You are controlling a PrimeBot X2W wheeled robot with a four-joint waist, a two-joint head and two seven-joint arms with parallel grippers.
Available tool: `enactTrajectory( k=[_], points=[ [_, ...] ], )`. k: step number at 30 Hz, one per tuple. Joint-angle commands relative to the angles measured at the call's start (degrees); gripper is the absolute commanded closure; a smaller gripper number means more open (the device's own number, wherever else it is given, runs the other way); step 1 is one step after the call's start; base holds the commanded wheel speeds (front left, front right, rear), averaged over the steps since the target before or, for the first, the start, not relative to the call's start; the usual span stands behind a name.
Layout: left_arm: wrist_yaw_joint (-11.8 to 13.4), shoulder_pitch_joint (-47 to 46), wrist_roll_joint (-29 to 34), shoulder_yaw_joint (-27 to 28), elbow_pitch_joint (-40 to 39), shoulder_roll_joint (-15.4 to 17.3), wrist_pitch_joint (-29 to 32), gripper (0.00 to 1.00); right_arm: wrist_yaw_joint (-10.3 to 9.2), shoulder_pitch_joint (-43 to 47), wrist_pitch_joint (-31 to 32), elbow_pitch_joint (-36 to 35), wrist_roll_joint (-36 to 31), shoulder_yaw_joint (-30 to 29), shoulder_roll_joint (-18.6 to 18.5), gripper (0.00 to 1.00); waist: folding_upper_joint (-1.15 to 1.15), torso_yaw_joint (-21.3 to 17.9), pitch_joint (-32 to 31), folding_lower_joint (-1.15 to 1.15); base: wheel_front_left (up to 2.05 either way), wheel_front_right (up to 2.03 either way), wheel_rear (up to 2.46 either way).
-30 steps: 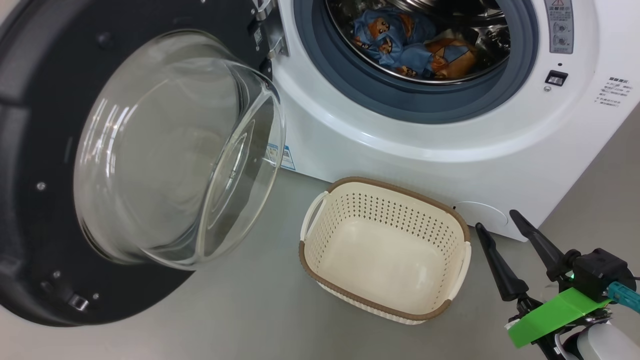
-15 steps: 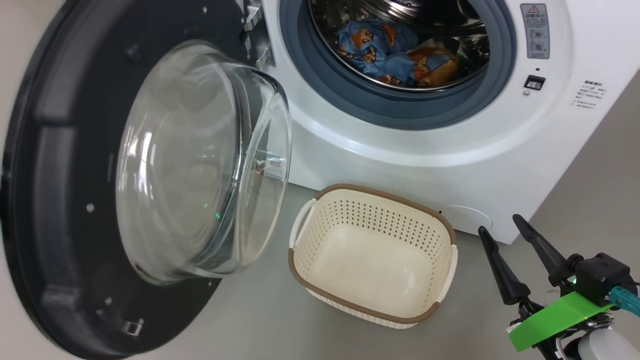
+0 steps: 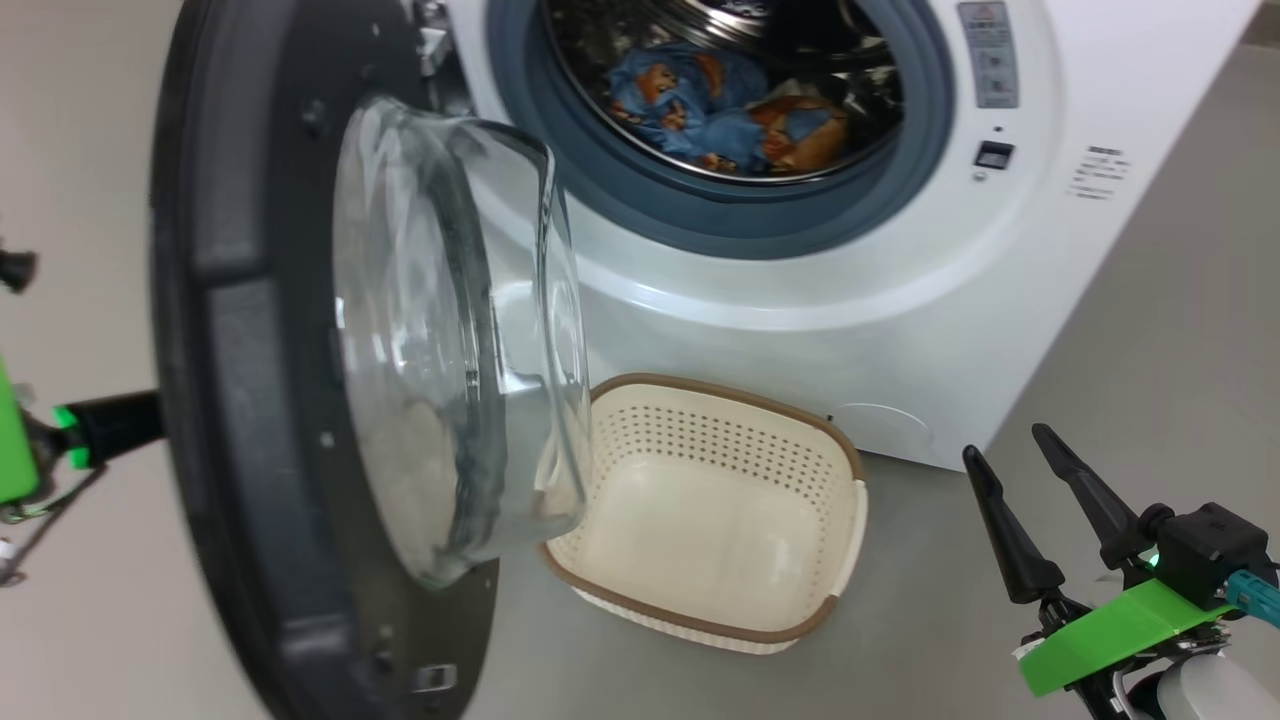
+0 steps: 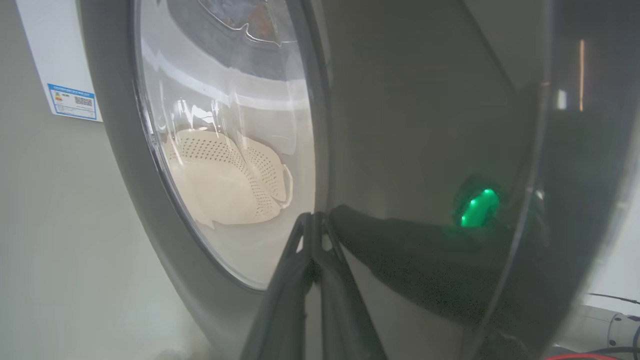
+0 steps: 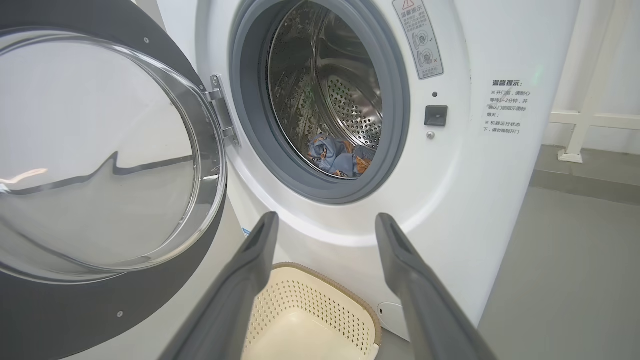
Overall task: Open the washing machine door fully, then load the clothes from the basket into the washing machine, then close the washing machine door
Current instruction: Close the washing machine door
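— Where does the washing machine door (image 3: 250,330) stand?

— Swung out on its hinge (image 5: 222,112) at the left of the washing machine (image 3: 800,330). It is nearly edge-on to the head camera, with its black rim upright and its glass bowl (image 3: 450,330) bulging towards the opening.

— And the left tool (image 4: 312,220)?

— On the door's outer side. Its two dark fingers are pressed together with nothing between them. Their tips sit against the glossy face, just where the black rim meets the glass. A green light is mirrored in the rim beside them.

— The clothes (image 3: 720,110)?

— Inside the drum (image 5: 345,100), behind the grey-blue rubber ring (image 3: 760,225). They are a bundle of light blue fabric with orange-brown bear prints, lying at the bottom.

— The basket (image 3: 700,450)?

— On the grey floor (image 3: 1150,350), just before the machine's base and below the opening. Its bare cream bottom shows. From the head camera the glass bowl covers its left end. Seen through the glass from the left wrist, it looks warped.

— The right tool (image 3: 1005,443)?

— Low at the right, well apart from the door, hanging over the floor to the right of the basket. Its fingers are spread wide, hold nothing, and point towards the machine's front.

— Anything else?

— A small blue label (image 4: 72,101) low on the white front, left of the door's edge in the left wrist view.
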Motion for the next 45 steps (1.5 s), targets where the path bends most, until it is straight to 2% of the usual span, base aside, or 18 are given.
enactTrajectory(
  k=[1,15,26,32,38,45],
  points=[
    [-0.4,-1.1,-0.6,1.8,-3.3,1.6,-0.1,1.0,0.25,0.4,-0.5,-1.3,-1.0,0.6,-0.5,0.0,0.0,-1.6,0.1,0.0,0.0,0.0,0.0],
    [-0.4,-3.4,1.6,-0.4,-6.8,-3.8,-5.0,1.0,0.25,-0.4,-0.5,-1.6,-1.2,-0.8,0.5,0.0,0.0,-10.3,1.3,0.0,0.0,0.0,0.0],
    [-0.4,-6.0,3.2,-0.8,-5.7,-5.5,-8.5,1.0,0.25,-1.3,-0.5,-1.7,-1.2,-1.5,1.4,0.0,0.0,-16.3,2.3,0.0,0.0,0.0,0.0],
    [-0.4,-6.8,3.5,-0.6,-4.2,-5.2,-9.7,1.0,0.25,-1.5,-0.5,-1.8,-1.3,-1.9,2.1,0.0,0.0,-19.7,2.9,0.0,0.0,0.0,0.0],
    [-0.4,-7.4,3.7,-0.7,-3.3,-5.2,-10.8,1.0,0.25,-1.1,-0.5,-1.9,-1.2,-2.7,2.3,0.0,0.0,-21.2,3.2,0.0,0.0,0.0,0.0],
    [-0.4,-6.3,4.2,-0.8,-3.4,-5.4,-13.1,1.0,0.25,-0.7,-0.5,-1.8,-1.5,-3.1,2.3,0.0,0.0,-20.7,2.8,0.0,0.0,0.0,0.0]
  ],
)
